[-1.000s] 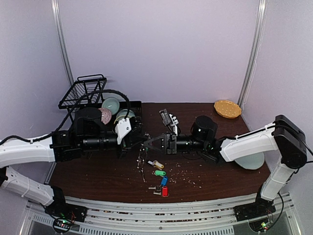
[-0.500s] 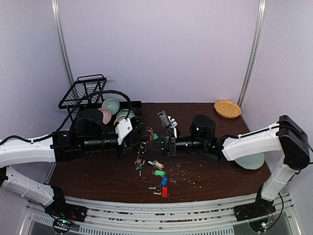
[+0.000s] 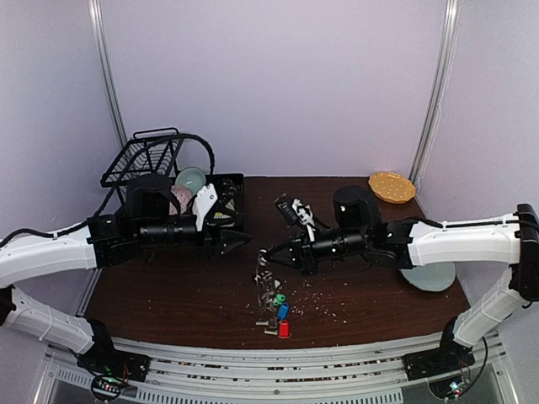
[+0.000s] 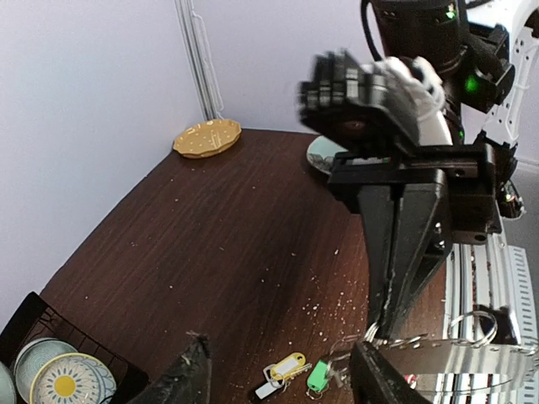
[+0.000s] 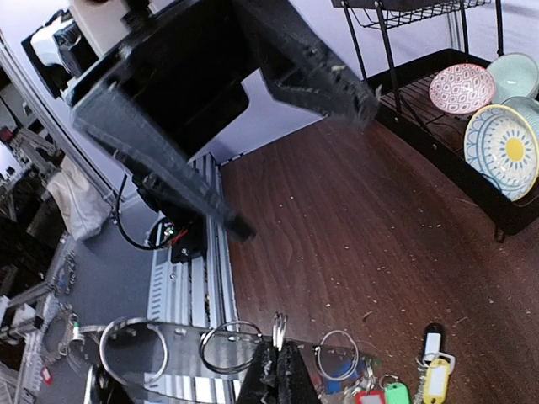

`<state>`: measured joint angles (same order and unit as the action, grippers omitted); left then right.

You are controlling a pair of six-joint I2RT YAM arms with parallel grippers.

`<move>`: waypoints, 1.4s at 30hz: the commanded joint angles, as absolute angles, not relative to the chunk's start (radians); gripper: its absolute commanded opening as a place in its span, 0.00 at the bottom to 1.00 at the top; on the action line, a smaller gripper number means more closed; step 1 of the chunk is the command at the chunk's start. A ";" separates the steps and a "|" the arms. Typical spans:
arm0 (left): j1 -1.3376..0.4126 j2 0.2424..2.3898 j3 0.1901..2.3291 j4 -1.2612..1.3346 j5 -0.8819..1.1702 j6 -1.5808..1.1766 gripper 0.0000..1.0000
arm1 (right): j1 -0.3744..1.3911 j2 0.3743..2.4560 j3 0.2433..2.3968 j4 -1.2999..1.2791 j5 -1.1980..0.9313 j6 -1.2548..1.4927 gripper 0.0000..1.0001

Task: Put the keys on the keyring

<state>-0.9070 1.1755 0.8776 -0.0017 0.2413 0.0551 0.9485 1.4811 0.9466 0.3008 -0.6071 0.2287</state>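
My right gripper [image 3: 268,255] is shut on a silvery split ring of the keyring [image 5: 282,318], a shiny strip strung with several silvery rings [image 5: 227,345]. It hangs below the fingers [image 3: 265,282], just above the table. Loose keys lie under it, with a green tag [image 3: 276,297], a blue tag [image 3: 283,310] and a red tag [image 3: 284,328]. The left wrist view shows a yellow-tagged key [image 4: 290,366] and the green tag [image 4: 317,374]. My left gripper [image 3: 244,241] is open and empty, a short way left of the right gripper, its fingers [image 4: 194,370] wide apart.
A black dish rack [image 3: 152,160] with patterned plates [image 3: 192,179] stands at the back left. A yellow plate [image 3: 392,186] sits at the back right, a pale plate [image 3: 434,276] under the right arm. Crumbs dot the brown table [image 3: 168,290].
The two grippers met, then parted. The left let go and drew back left, open. The right now holds the keyring and has carried it down over the tagged keys.
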 commanded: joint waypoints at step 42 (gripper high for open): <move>-1.015 1.204 0.848 0.268 0.345 0.140 0.05 | 1.011 1.312 0.834 0.649 -0.576 -0.079 0.00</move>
<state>-1.0092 1.2079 0.8612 0.2150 0.3706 0.1432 0.9993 1.3029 0.8265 0.5362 -0.5137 -0.0982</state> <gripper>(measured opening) 0.077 0.016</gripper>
